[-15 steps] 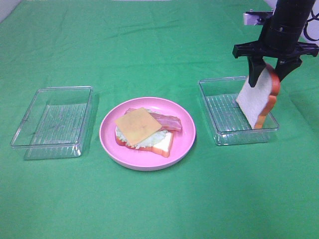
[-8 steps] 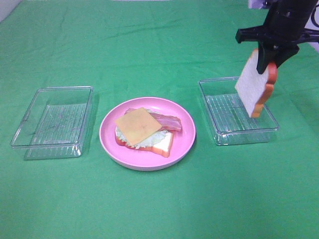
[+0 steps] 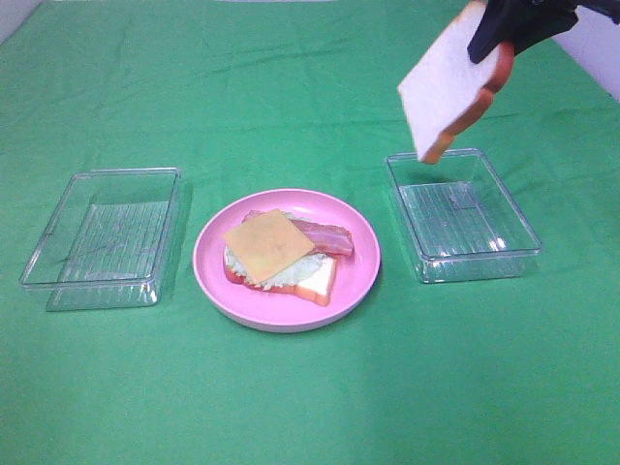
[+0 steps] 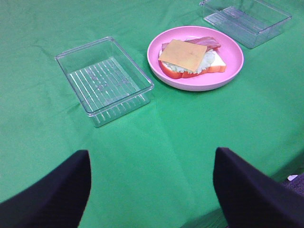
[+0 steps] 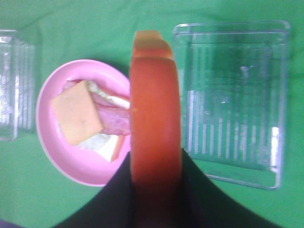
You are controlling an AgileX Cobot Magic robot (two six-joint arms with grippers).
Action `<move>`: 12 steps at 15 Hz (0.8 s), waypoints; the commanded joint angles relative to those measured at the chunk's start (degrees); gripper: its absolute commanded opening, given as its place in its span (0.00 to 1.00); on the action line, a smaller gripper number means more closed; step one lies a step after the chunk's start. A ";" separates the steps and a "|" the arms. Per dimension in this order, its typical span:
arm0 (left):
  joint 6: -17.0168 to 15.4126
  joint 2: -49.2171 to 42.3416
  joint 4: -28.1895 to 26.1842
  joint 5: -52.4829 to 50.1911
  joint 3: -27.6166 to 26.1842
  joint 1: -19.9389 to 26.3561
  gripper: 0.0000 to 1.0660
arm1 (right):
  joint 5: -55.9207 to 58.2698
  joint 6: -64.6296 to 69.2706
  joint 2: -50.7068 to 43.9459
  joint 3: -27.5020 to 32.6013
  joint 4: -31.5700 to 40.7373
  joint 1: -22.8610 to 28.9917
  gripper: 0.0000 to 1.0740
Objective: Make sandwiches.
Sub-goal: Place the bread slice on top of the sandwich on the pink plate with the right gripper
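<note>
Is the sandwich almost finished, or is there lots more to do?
Almost! On the pink plate the bottom bread slice already carries lettuce, bacon and cheese. The right gripper holds the top bread slice in the air, above the right tray. It has yet to go on the stack.

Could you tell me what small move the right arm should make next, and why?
Probably carry the bread slice across toward the pink plate. The right hand holds it in the air above the clear tray, and the stack on the plate shows cheese on top with no top slice yet.
</note>
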 commanded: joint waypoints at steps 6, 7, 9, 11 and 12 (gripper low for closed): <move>-0.29 -1.03 0.29 -0.52 0.06 -0.23 0.65 | -9.63 -21.66 -0.52 23.43 37.07 1.89 0.00; -0.29 -1.03 0.29 -0.52 0.06 -0.23 0.65 | -13.69 -23.61 -0.34 26.01 39.25 4.13 0.00; -0.29 -1.03 0.29 -0.52 0.06 -0.23 0.65 | -19.71 -24.69 1.60 27.62 42.34 9.45 0.00; -0.29 -1.03 0.29 -0.52 0.06 -0.23 0.65 | -22.35 -25.04 4.01 27.62 45.44 12.55 0.00; -0.29 -1.03 0.29 -0.52 0.06 -0.23 0.65 | -24.29 -25.10 7.56 27.62 48.01 14.73 0.00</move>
